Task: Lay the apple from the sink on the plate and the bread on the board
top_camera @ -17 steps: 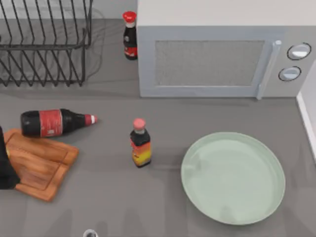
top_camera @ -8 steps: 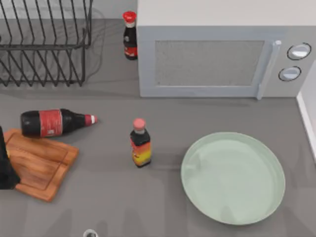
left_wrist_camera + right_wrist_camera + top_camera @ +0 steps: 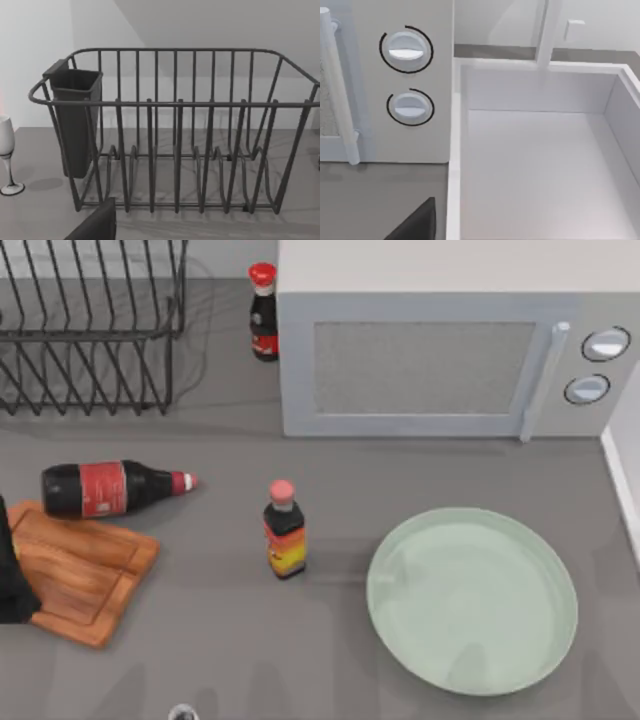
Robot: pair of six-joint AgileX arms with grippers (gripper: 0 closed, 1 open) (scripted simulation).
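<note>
**Plate [image 3: 472, 600] and board [image 3: 85, 570] lie bare, 2 placements pending**
The left arm [image 3: 12, 580], overlapping the board's left end, has edged barely leftward in 1 second; the bottles, plate and board lie unchanged. The right wrist camera faces the sink [image 3: 540, 165]. Whether either claw is open or gripping cannot be told.

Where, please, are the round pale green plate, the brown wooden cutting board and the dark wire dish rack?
round pale green plate [image 3: 520, 540], top view, on its raised rim.
brown wooden cutting board [image 3: 85, 575], top view, on its grained face.
dark wire dish rack [image 3: 175, 104], left wrist view, on its near top rail.
</note>
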